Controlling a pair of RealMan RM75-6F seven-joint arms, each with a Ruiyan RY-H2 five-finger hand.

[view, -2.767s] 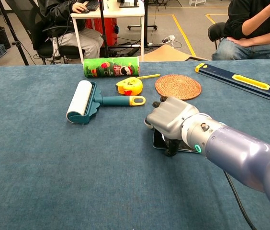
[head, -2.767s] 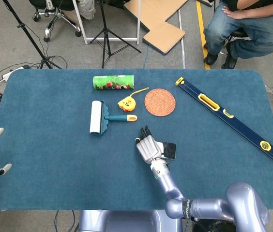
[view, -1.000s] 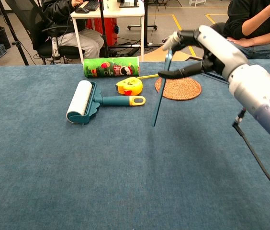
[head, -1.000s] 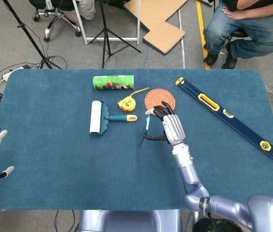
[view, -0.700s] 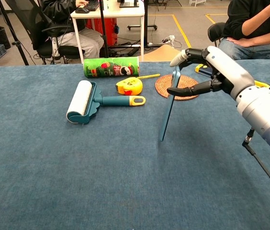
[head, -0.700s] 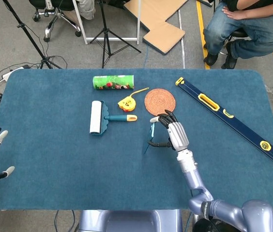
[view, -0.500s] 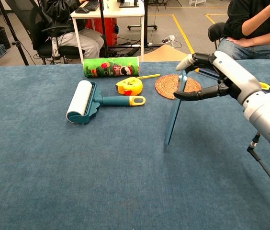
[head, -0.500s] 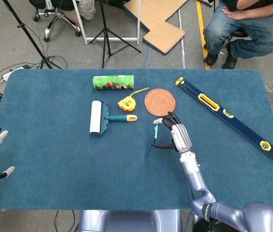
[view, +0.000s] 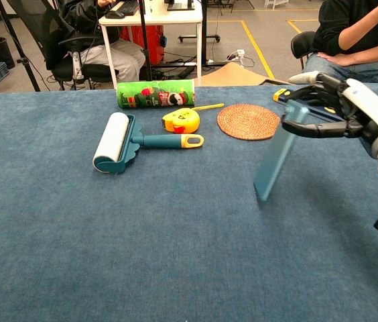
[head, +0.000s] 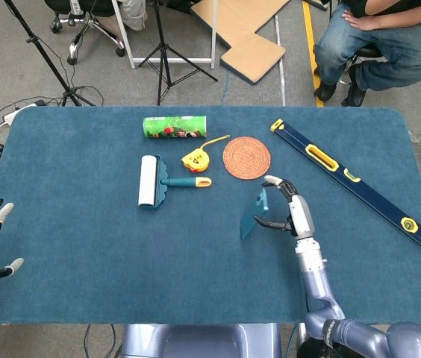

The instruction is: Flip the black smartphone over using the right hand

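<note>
Now right hand (view: 350, 111): thumb + fingers (view: 308, 130) pinching tilted smartphone (view: 277, 152) top, lower edge on table (view: 108, 235).

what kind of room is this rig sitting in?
Probably a robotics lab or data-collection workspace, not a home. Tripod stands sit on a bare floor with yellow tape lines, people sit at a desk just behind, and the blue table carries unrelated props such as a level.

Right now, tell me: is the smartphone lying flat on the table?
No. The smartphone stands tilted on its lower edge on the table, its upper end held by the right hand.
</note>
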